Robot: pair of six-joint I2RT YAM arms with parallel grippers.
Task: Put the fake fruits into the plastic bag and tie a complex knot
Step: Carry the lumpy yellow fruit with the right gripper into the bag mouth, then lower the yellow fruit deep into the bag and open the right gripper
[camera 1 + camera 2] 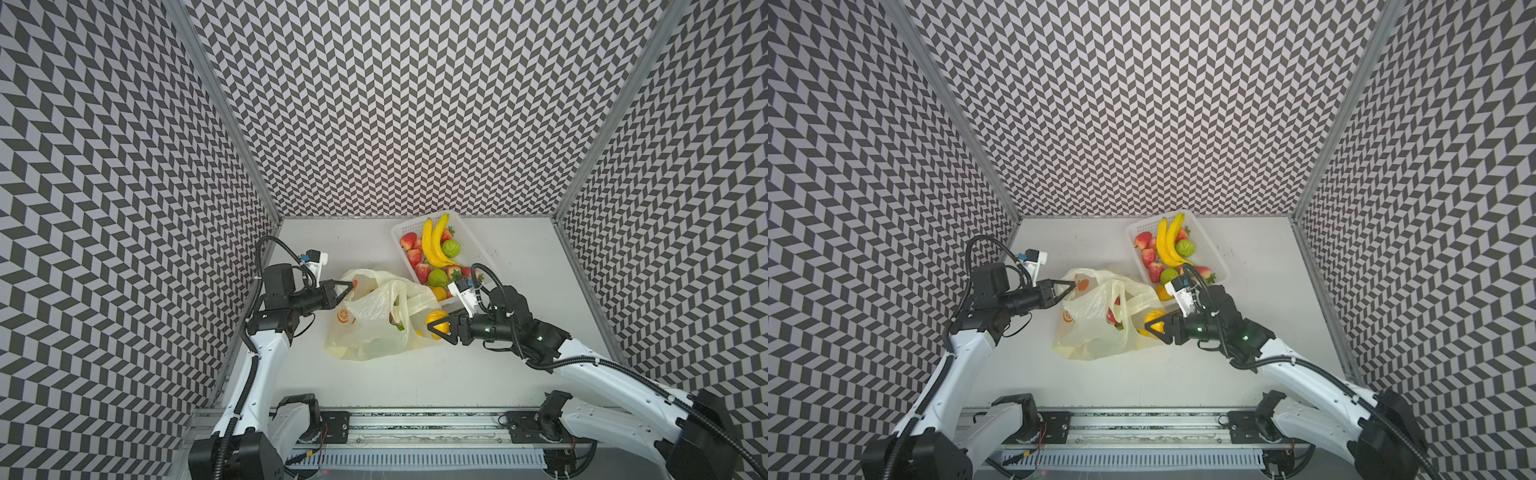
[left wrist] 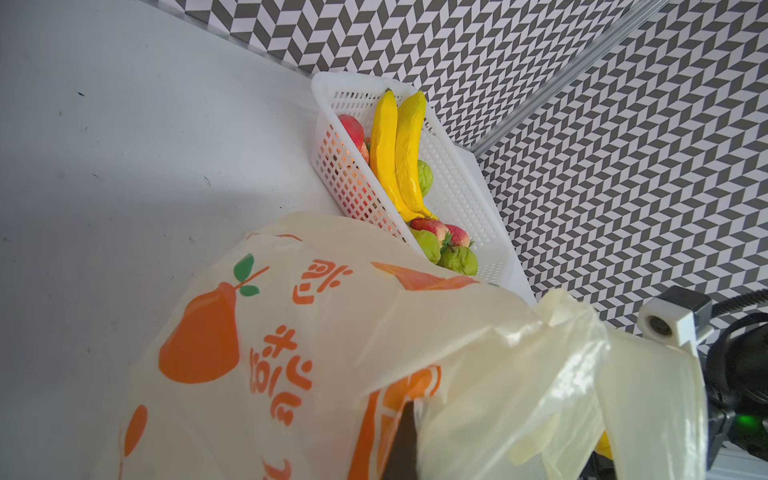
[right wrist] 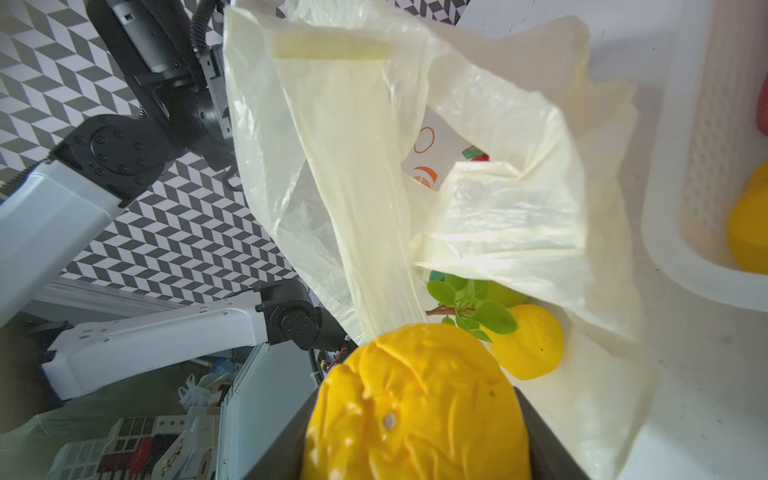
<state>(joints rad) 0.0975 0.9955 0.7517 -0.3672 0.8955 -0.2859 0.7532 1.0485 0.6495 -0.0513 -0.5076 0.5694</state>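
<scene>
The left gripper (image 1: 348, 286) was pinched shut on the upper edge of the thin translucent pale-yellow plastic bag (image 1: 370, 332), which lay on the white table (image 1: 415, 374), mouth facing right. Just beside that mouth, the right gripper (image 1: 434, 328) clasped a glossy orange plastic fruit (image 1: 436, 318) between part-spread jaws. Behind it, the white perforated plastic basket (image 1: 398, 232) held yellow plastic bananas (image 1: 436, 245), red strawberries (image 1: 409, 240) and round green fruits (image 1: 451, 248).
</scene>
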